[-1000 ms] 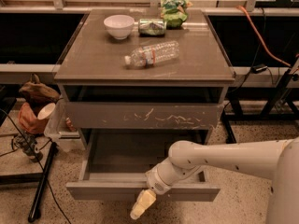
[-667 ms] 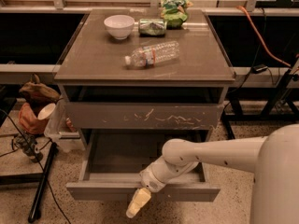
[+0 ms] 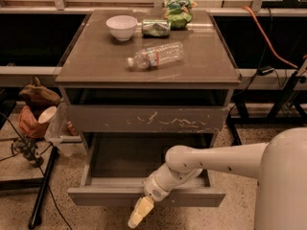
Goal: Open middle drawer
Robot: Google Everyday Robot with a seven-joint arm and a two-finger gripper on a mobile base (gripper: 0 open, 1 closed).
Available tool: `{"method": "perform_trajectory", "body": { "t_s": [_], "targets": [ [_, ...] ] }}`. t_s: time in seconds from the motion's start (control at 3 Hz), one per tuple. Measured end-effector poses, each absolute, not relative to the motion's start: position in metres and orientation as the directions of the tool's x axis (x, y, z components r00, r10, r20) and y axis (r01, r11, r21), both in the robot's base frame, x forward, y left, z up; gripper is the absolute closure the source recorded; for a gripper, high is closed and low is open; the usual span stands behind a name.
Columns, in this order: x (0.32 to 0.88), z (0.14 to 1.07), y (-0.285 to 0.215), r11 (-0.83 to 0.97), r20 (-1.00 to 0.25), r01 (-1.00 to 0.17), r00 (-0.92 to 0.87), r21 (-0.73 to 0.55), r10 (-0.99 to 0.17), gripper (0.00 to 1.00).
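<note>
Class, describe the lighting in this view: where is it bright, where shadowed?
Camera view: the tabletop is well lit from above; the inside of the pulled-out middle drawer lies in shadow; the gripper, hanging low before that drawer's front, catches pale light.

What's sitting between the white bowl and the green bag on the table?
A green can lying on its side, in the camera view. The gripper is down below the open middle drawer's front.
</note>
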State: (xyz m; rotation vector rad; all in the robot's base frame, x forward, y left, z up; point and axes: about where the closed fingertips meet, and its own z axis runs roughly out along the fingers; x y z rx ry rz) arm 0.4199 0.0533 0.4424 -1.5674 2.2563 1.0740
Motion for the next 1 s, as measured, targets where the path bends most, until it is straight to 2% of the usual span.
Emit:
{"method": "perform_trajectory", "body": {
  "t_s": [0.33, 0.67, 1.0],
  "targets": [
    [0.409, 0.446, 0.051, 0.181, -0.516, -0.866, -0.433, 0.467, -0.739, 0.0],
    [0.375, 0.474, 0.047, 0.222, -0.481, -0.822, -0.502, 0.525, -0.719, 0.0],
    [0.375, 0.474, 0.047, 0.222, -0.481, -0.822, -0.502, 0.525, -0.719, 0.0]
  ]
}}
